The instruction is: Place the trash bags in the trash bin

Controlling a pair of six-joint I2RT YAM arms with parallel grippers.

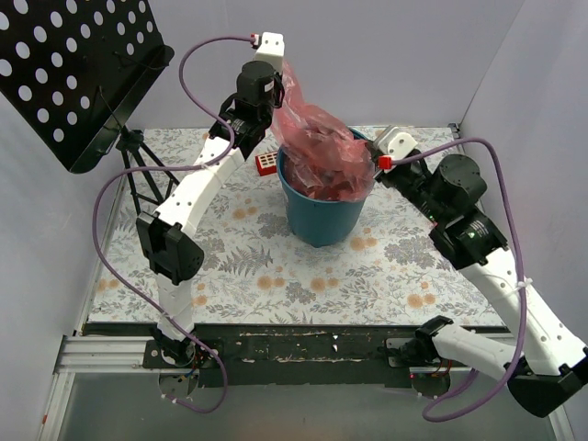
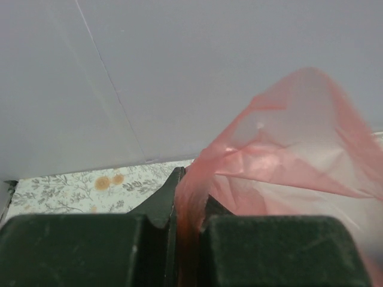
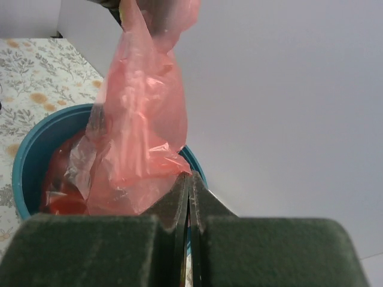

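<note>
The teal trash bin stands upright at the middle of the table, its rim low on the left in the right wrist view. A red-pink trash bag hangs stretched from above down into it. My left gripper is high over the bin's left side, shut on the bag's bunched top; the film billows to the right. My right gripper sits at the bin's right rim, shut on a corner of the bag. More red film lies inside the bin.
A small red block with a white grid lies just left of the bin. A black perforated stand on a tripod fills the back left. White walls close in the floral table on three sides.
</note>
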